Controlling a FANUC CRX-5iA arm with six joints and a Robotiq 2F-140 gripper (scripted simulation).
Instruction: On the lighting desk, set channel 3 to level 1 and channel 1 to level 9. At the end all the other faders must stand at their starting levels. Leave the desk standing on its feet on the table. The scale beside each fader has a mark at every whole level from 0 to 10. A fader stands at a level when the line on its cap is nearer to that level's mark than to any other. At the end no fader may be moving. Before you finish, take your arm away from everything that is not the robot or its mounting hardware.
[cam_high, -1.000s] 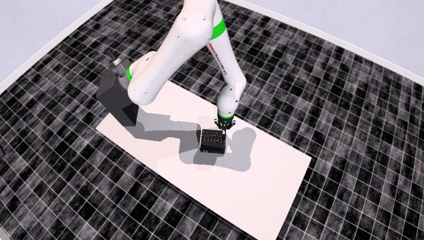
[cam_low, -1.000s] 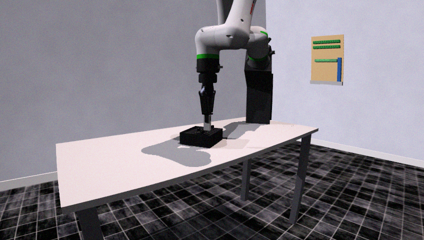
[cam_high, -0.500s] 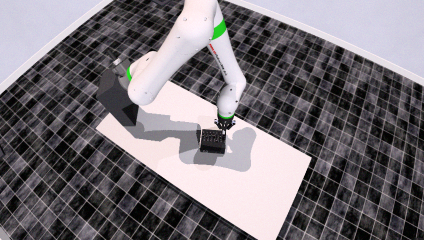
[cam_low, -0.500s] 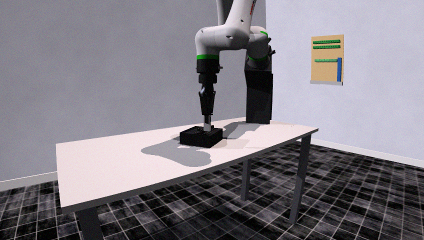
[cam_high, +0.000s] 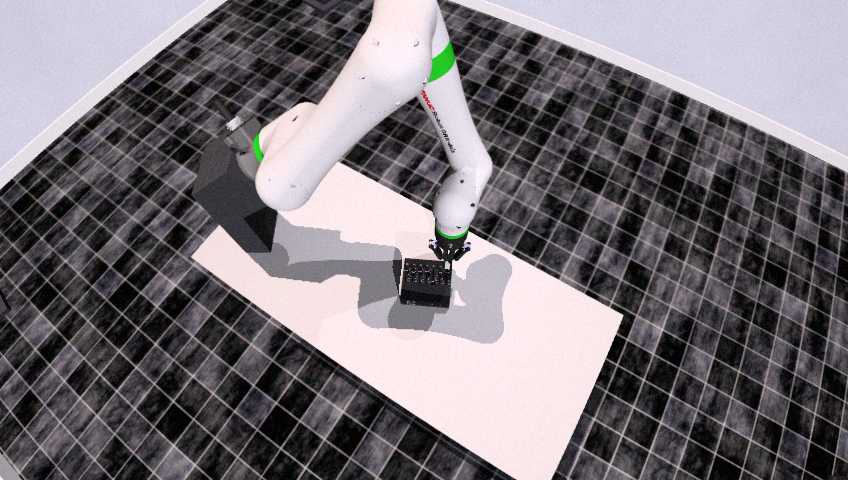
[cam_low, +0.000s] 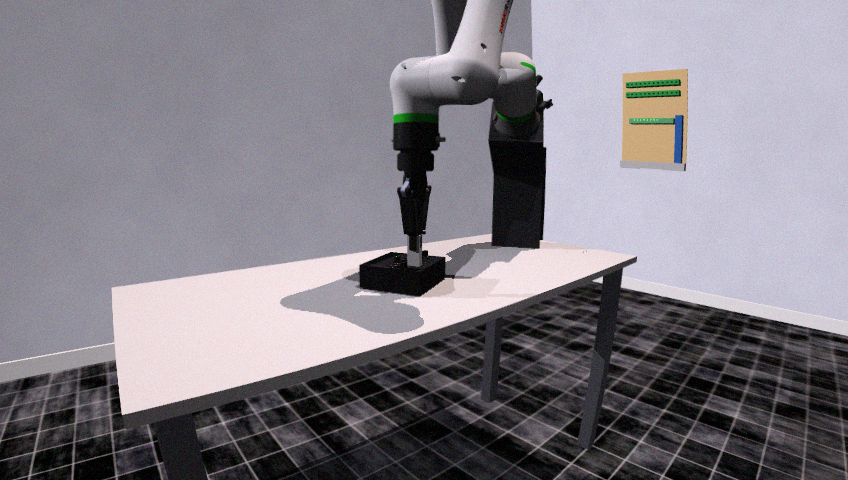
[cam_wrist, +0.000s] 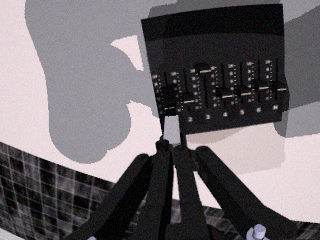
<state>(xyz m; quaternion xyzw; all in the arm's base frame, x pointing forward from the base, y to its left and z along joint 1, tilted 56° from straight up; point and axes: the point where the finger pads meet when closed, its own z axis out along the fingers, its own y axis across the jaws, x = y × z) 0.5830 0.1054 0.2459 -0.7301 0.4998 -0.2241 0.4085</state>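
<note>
The black lighting desk stands on its feet on the white table; it also shows in the exterior view and in the wrist view. It carries a row of several faders with small caps at differing heights. My gripper is shut with nothing between the fingers. Its tips point straight down onto the desk's end fader, at the left of the row in the wrist view. It shows in the top view at the desk's far right corner and in the exterior view. The exact fader levels are too small to read.
The arm's dark pedestal stands at the table's far left end. A tan board with green and blue bars hangs on the right wall. The table's near edge lies close behind the fingers in the wrist view.
</note>
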